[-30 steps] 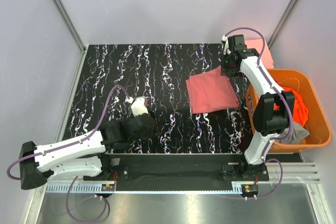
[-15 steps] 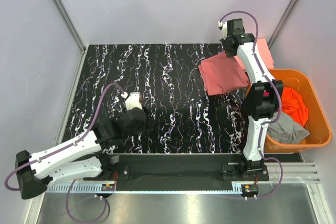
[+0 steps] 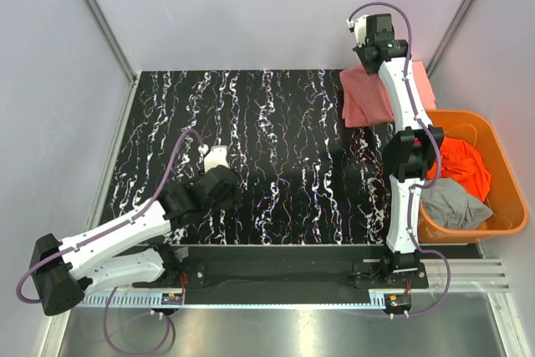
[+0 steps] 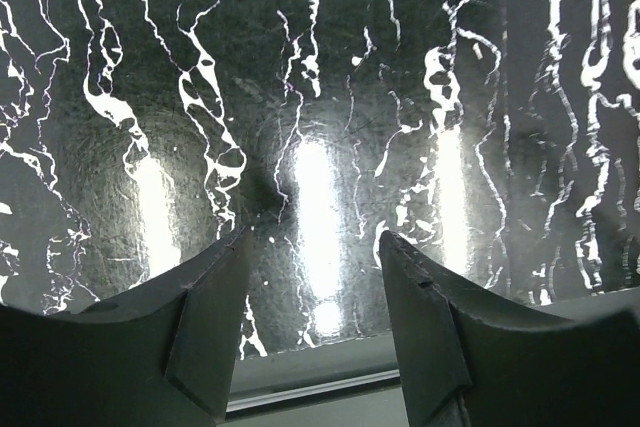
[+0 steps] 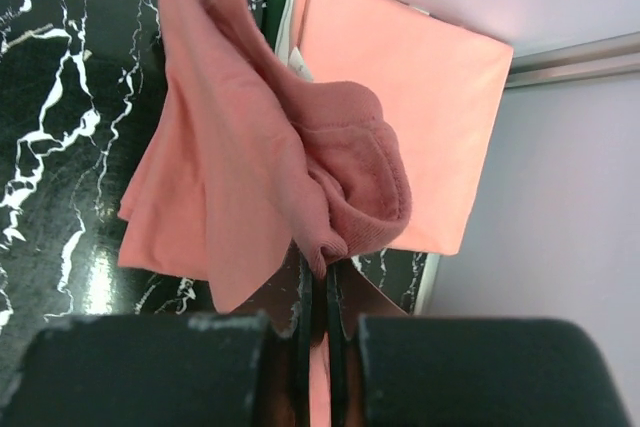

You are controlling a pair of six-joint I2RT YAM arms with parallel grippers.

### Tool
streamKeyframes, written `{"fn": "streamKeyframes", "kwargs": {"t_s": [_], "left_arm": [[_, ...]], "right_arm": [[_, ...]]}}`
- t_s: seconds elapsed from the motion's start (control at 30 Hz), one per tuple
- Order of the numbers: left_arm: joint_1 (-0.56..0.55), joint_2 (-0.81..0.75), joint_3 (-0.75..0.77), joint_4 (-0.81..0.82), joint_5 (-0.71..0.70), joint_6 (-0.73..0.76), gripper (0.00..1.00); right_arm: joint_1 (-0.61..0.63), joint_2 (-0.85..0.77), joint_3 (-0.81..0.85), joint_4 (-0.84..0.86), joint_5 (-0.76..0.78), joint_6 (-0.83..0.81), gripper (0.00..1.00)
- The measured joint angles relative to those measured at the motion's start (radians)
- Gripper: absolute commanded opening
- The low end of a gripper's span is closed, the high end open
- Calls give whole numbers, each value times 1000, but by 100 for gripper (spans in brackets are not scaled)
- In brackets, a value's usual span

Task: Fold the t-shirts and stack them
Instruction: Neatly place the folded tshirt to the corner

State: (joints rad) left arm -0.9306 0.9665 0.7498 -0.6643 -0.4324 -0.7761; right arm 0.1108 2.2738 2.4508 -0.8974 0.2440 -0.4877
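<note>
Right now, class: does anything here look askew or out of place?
The salmon shirt hangs bunched and creased from the shut right claw, partly over the flat, folded peach shirt at the table's far right corner, not lying square on it.

Top view is bright and even, with diffuse light from overhead; the pale walls wash almost white and throw no hard shadows. The glossy black table (image 3: 251, 123) carries only faint, soft-edged shadow beneath the arms. The metal strip (image 3: 251, 323) at the near edge gives a dull sheen. Enclosure posts splay outward toward the corners, a wide-lens effect. Left wrist view is dim overall, yet three vertical streaks of glare burn white on the tabletop. The left gripper (image 4: 315, 242) fingers (image 4: 200, 317) sit underexposed and soft. Right wrist view is well lit, and the salmon-pink t-shirt (image 5: 250, 147) shows crisp knit and gentle fold shading. The right gripper (image 5: 318, 272) body is blurred black at the bottom.
</note>
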Motion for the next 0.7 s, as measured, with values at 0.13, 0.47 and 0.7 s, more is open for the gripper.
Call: {"fn": "streamKeyframes", "kwargs": {"t_s": [0.13, 0.47, 0.7], "left_arm": [[10, 12, 0, 0, 15, 17, 58], [31, 12, -1, 5, 53, 35, 58], [33, 11, -12, 7, 64, 35, 58]], "right_arm": [[-1, 0, 5, -24, -1, -40, 0], [-9, -9, 13, -47, -1, -107, 0], [-27, -46, 16, -53, 0, -121, 0]]}}
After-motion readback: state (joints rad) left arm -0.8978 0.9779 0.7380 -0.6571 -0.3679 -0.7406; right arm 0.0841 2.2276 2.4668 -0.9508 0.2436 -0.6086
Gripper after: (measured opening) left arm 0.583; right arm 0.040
